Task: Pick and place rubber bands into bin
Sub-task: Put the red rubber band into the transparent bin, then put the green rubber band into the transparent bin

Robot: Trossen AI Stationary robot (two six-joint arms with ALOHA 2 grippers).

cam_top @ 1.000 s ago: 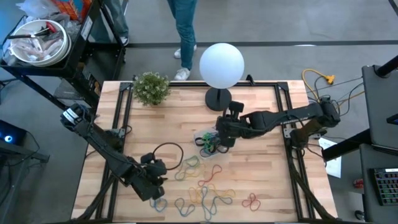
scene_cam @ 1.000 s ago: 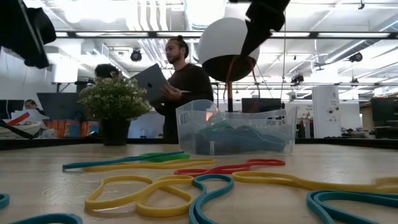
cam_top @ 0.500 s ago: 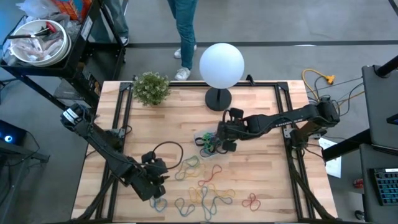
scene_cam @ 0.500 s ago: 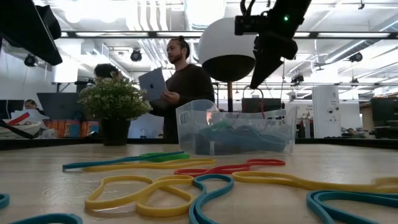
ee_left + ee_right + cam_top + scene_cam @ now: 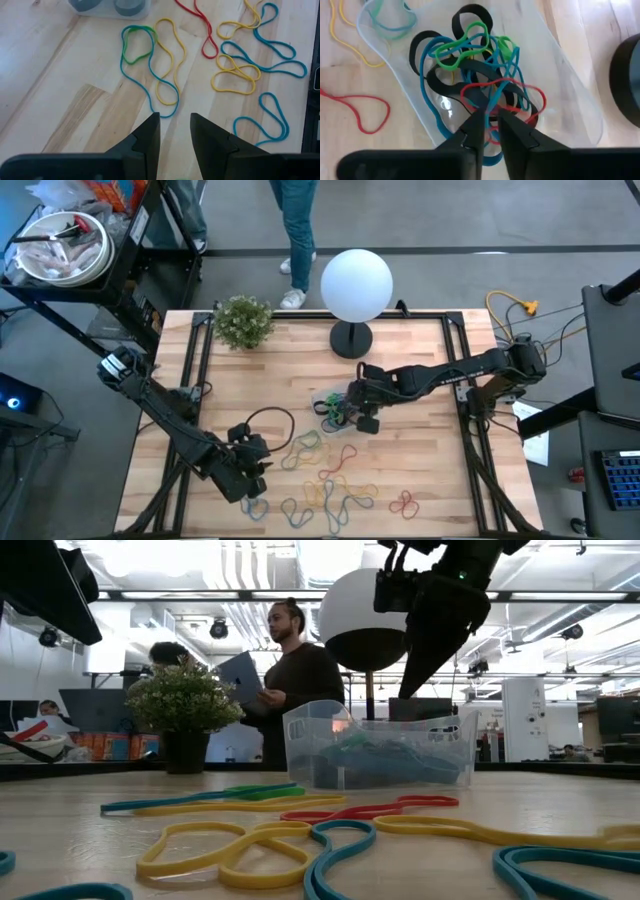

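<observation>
The right gripper (image 5: 489,122) is held just above the bin (image 5: 570,107), its fingers nearly closed with nothing seen between them, so a band was probably just let go there. A tangle of rubber bands (image 5: 480,85) is already kept inside the bin, near the lamp base. The left gripper (image 5: 174,131) is held well above the table beside the loose rubber bands (image 5: 325,480), slightly open and empty, ready for a next pick

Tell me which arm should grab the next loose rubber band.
The left. The left gripper is beside the loose rubber bands and its fingers are slightly apart, with nothing between them. The right gripper is at the bin.
</observation>
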